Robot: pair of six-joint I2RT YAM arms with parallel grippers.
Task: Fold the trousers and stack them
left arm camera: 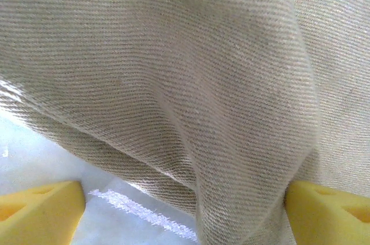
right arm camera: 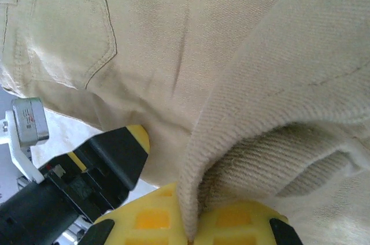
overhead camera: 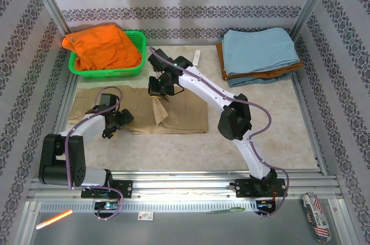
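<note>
The khaki trousers (overhead camera: 179,115) lie spread on the table left of centre, partly folded. My right gripper (overhead camera: 157,93) is above their upper edge, shut on a raised fold of the fabric (right arm camera: 231,141). In the right wrist view its yellow fingers (right arm camera: 150,222) pinch that fold tight, and a back pocket (right arm camera: 69,31) shows beyond. My left gripper (overhead camera: 118,121) sits low at the trousers' near edge. Its yellow fingertips (left arm camera: 40,210) stand wide apart, open, with a drape of trouser cloth (left arm camera: 191,83) hanging between them. The left gripper's black and yellow body (right arm camera: 98,164) also appears beside the right fingers.
A green basket (overhead camera: 139,54) holding an orange garment (overhead camera: 101,48) stands at the back left. A stack of folded light-blue and brown cloths (overhead camera: 257,51) lies at the back right. Metal frame posts and patterned walls enclose the table, and a rail runs along the near edge.
</note>
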